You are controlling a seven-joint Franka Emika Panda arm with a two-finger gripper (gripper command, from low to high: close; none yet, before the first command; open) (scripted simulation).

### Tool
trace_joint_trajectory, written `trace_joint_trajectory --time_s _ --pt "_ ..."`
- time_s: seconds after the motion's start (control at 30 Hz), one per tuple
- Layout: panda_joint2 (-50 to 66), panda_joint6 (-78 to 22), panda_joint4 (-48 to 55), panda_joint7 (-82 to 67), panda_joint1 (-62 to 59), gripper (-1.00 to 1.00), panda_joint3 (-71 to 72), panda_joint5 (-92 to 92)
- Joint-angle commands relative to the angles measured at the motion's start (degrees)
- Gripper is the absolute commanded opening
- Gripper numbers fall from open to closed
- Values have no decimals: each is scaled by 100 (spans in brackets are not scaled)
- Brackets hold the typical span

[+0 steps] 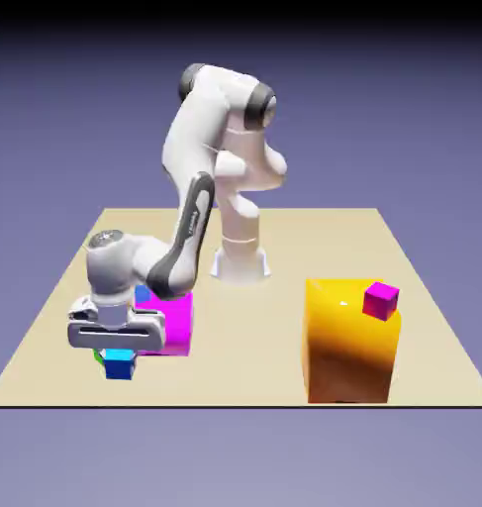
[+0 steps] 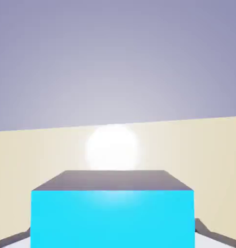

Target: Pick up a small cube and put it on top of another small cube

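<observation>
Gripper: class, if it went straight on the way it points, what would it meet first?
The small blue cube is already between its fingertips; beyond that, probably the tabletop, though the cube hides what lies directly beneath.

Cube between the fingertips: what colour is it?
The cube is blue, clearest in the hand view.

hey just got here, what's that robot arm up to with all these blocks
The robot's gripper is closed on a small blue cube, low near the table's front edge, at the exterior view's left. Something green peeks out beside it, mostly hidden by the hand. Close by is the big magenta block; the tall yellow block is across at the right. Whether the held cube rests on anything can't be made out.
</observation>
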Motion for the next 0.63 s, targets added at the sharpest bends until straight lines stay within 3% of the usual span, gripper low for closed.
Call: trace_joint_trajectory --time_s 0.0,0.27,0.5,0.53,0.6 --pt "-201 9 -148 252 -137 -100 1 -219" --pt "-1750 47 -1290 2168 -1189 -100 11 -1874" --pt "-649 881 -1131 1332 -1870 -100 899 -726" --pt "-649 881 -1131 1332 -1871 100 899 -726" --pt "-857 724 -1161 1490 -1742 100 732 -942"
